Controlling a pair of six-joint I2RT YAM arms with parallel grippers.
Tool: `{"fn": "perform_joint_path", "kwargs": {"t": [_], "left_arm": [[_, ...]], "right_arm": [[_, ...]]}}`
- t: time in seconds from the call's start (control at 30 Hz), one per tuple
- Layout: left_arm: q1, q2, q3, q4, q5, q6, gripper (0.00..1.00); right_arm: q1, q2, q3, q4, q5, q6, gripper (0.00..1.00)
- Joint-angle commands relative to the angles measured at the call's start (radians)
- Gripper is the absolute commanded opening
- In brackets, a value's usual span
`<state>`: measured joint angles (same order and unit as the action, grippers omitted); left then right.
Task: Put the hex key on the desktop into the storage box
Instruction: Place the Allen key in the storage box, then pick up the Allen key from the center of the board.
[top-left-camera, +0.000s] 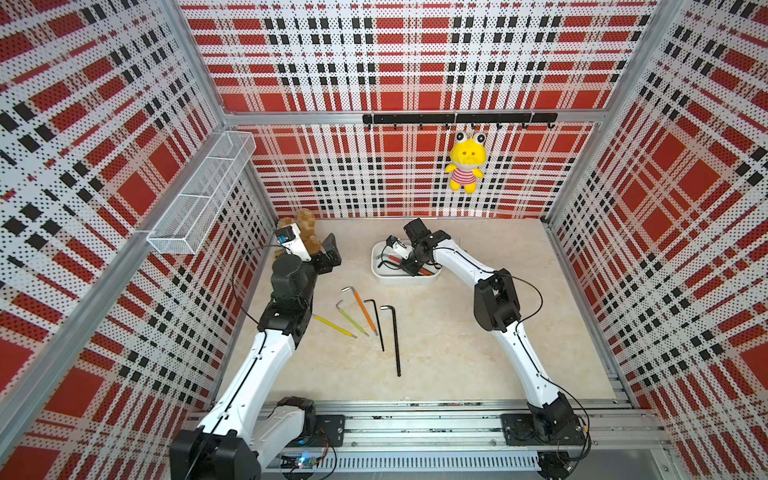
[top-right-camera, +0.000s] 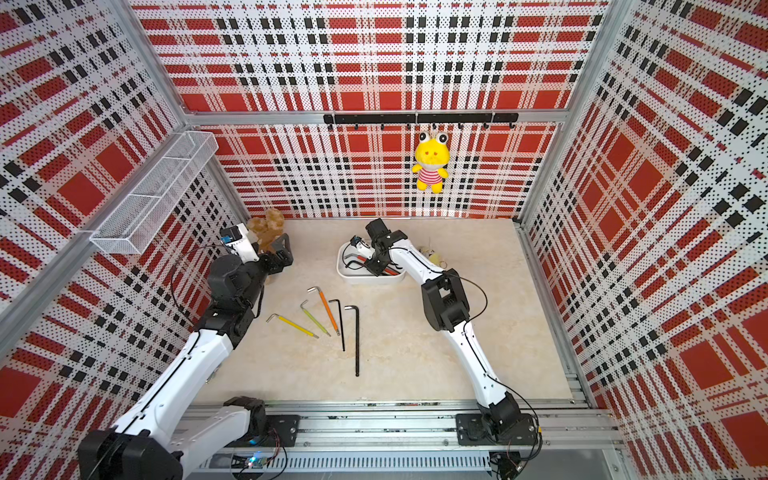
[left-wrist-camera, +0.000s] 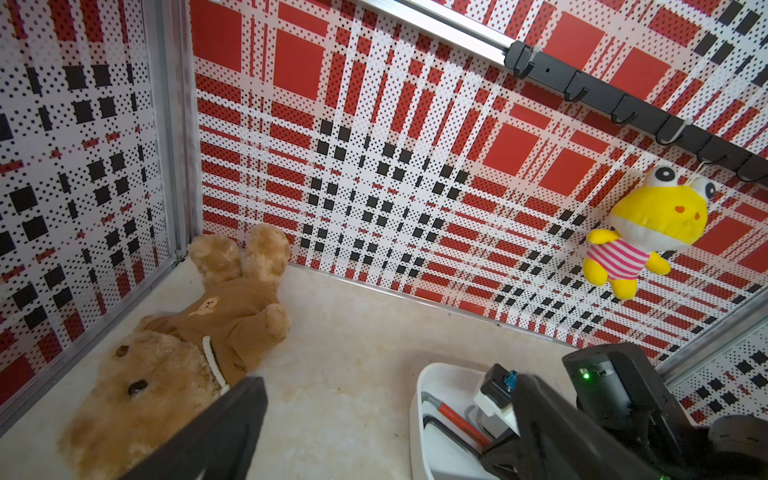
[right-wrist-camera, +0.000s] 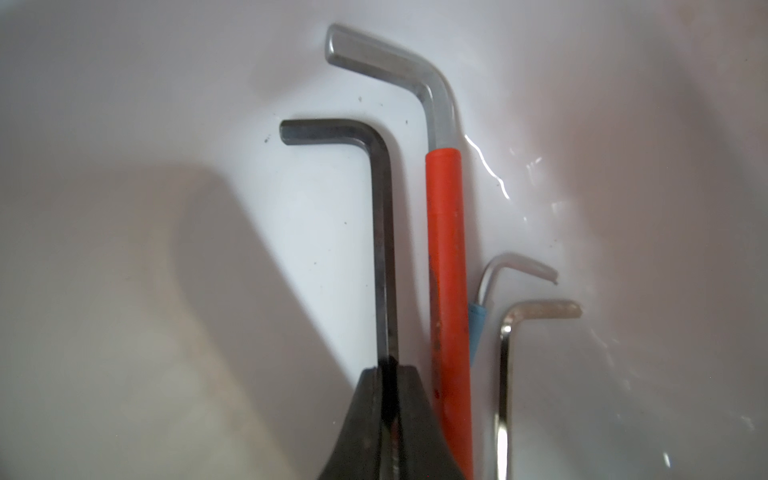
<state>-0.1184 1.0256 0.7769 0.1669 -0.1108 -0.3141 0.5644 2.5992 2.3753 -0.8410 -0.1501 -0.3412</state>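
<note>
Between right gripper (right-wrist-camera: 388, 374) jaws, inside storage box (top-left-camera: 409, 280): black hex key (right-wrist-camera: 380, 232). Jaws narrow, grip unclear. Seems placing step; next, open wider, lift clear.

Both top views bright, even; plaid walls (top-left-camera: 104, 124) bow at edges. Right wrist view soft; glare streaks, broad shadow inside storage box (right-wrist-camera: 124, 83).
</note>
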Motion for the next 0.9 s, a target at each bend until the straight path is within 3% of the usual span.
{"fn": "perform_joint_path", "kwargs": {"t": [0.0, 0.1, 0.3, 0.5, 0.7, 0.87], "left_arm": [[0.001, 0.0, 0.0, -0.001, -0.004, 0.007, 0.99], [0.003, 0.001, 0.001, 0.001, -0.003, 0.007, 0.99], [0.004, 0.009, -0.001, 0.011, 0.005, 0.006, 0.99], [0.014, 0.014, 0.0, 0.016, 0.012, 0.003, 0.99], [0.019, 0.018, 0.001, 0.02, 0.017, 0.003, 0.99], [0.02, 0.023, -0.001, 0.026, 0.021, 0.001, 0.99]], "right_arm": [[-0.001, 0.019, -0.041, 0.027, 0.034, 0.017, 0.42], [-0.001, -0.013, -0.044, 0.063, 0.039, 0.036, 0.58], [-0.001, -0.082, 0.006, 0.13, 0.037, 0.092, 0.68], [0.0, -0.193, 0.002, 0.178, 0.062, 0.154, 0.72], [0.028, -0.373, -0.126, 0.169, 0.043, 0.225, 0.73], [0.098, -0.486, -0.244, 0.073, 0.176, 0.334, 0.72]]}}
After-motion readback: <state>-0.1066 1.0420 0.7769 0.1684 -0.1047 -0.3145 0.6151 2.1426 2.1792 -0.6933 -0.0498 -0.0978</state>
